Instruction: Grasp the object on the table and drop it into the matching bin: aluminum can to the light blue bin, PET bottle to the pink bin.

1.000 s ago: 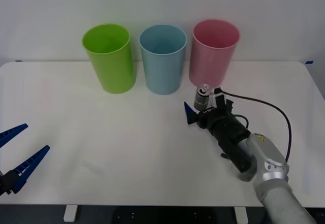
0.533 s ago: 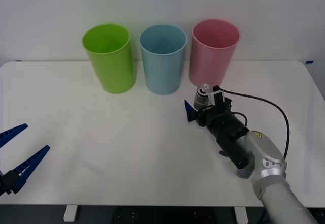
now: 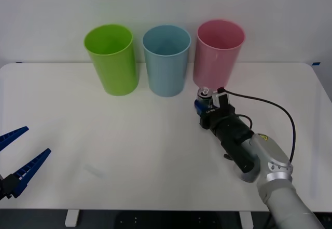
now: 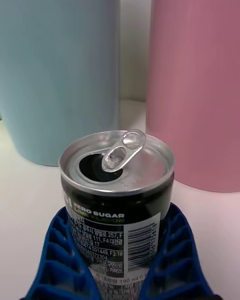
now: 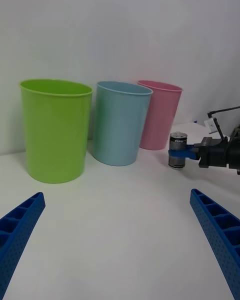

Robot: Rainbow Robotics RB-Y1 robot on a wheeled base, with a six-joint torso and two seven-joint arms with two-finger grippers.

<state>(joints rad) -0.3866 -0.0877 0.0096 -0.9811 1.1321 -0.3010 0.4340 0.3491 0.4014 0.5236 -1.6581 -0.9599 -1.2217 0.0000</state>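
Note:
The aluminum can [image 3: 203, 100] [image 4: 118, 190] [image 5: 177, 150], dark grey with a silver pull-tab top, stands upright on the white table [image 3: 129, 135] just in front of the pink bin [image 3: 218, 52] [image 4: 197, 80] [image 5: 159, 114]. My right gripper [image 3: 202, 107] [image 4: 119, 260] is shut on the can, its blue fingers [image 4: 55, 255] pressed to both sides. The light blue bin [image 3: 166, 57] [image 4: 57, 65] [image 5: 120, 122] stands to the left of the pink one. Far off at the table's front left, my left gripper [image 3: 18, 159] [image 5: 120, 250] is open and holds nothing.
A lime green bin [image 3: 111, 57] [image 5: 54, 127] stands left of the light blue bin. All three bins line the table's back edge by the white wall. A black cable [image 3: 270, 109] loops from the right wrist over the table.
The right gripper's fingers have closed on the can; a second ago one blue finger stood spread out to the can's left. The left arm has not moved.

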